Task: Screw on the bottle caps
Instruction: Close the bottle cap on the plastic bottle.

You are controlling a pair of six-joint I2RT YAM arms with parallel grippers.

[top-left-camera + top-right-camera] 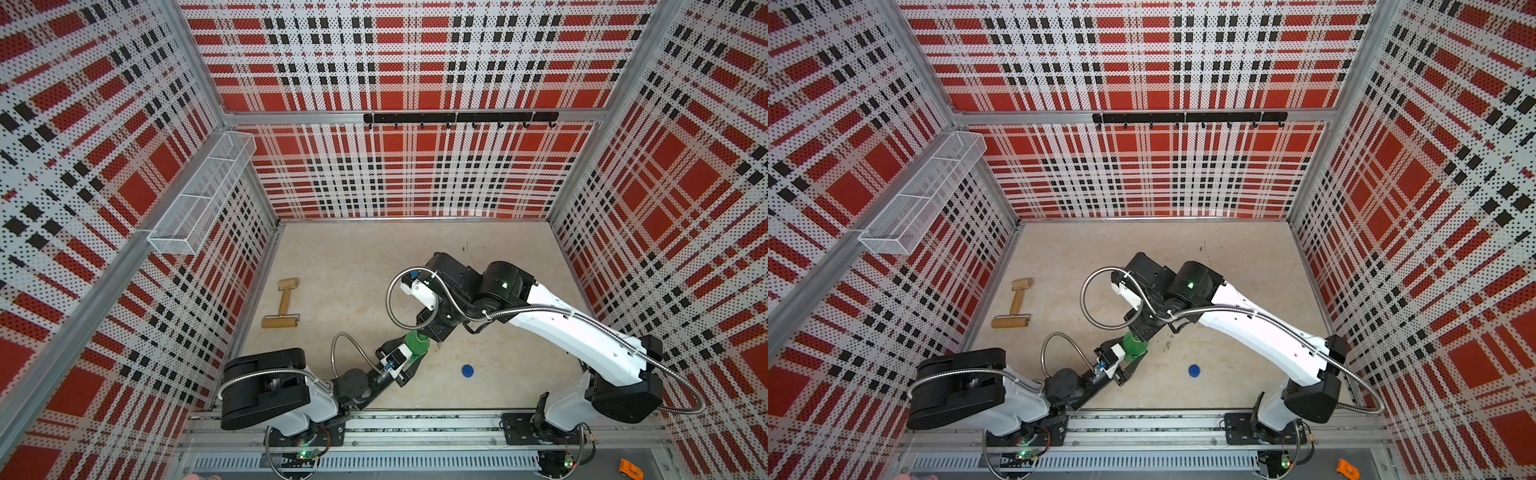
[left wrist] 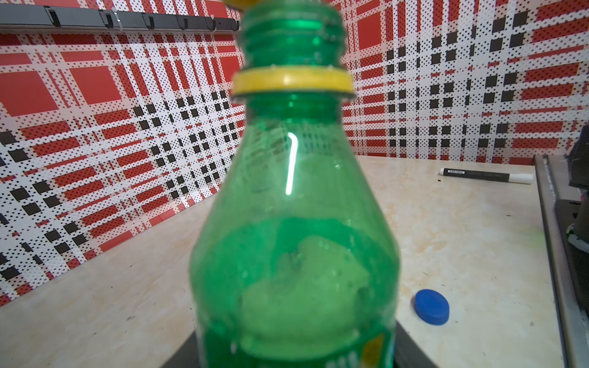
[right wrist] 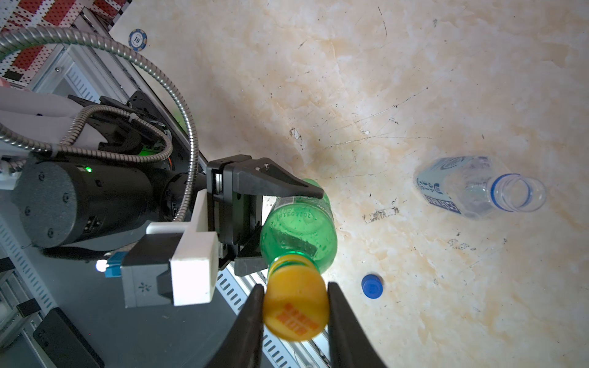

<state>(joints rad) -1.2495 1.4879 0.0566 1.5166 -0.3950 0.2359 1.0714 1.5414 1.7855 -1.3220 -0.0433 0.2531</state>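
The right gripper (image 3: 294,291) is pinching the yellow-orange cap (image 3: 296,313) between its jaws, holding it at the mouth of the green bottle (image 3: 299,232). The left gripper (image 3: 280,229) is clamping that bottle's body, near the middle of the tabletop's (image 3: 350,79) front edge. The blue cap (image 3: 372,286) is lying nearby. The clear bottle (image 3: 471,188) is standing uncapped, farther off.

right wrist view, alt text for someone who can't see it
The right hand pinches the yellow-orange cap at the mouth of the green bottle, which the left hand grips. A blue cap and an uncapped clear bottle sit on the table.
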